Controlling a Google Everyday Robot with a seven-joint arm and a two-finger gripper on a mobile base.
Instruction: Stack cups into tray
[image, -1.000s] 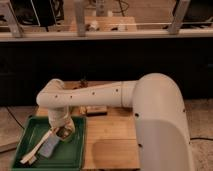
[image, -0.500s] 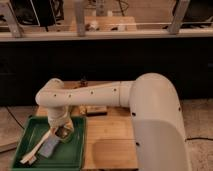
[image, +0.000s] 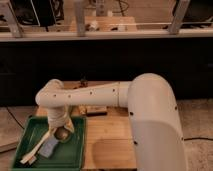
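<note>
Tray (image: 30, 131), green with a raised rim, sits at the left end of the worktop (image: 107, 137), and it already carries a pale strip-like item (image: 36, 148) lying diagonally and a greyish flat object (image: 49, 148) near its centre; what either is cannot be made out. Just right of these, the end effector (image: 62, 133) hangs inside the tray's upper right area, with a small round metal cup (image: 62, 134) directly at its tip. The end effector has opened and let go of the cup. Judgement: one cup is at or over the tray, so delivery is largely made; withdrawal remains to be confirmed. No further cups are identifiable on the worktop to the right, where the arm's large white body (image: 150, 125) blocks much of the surface.
</note>
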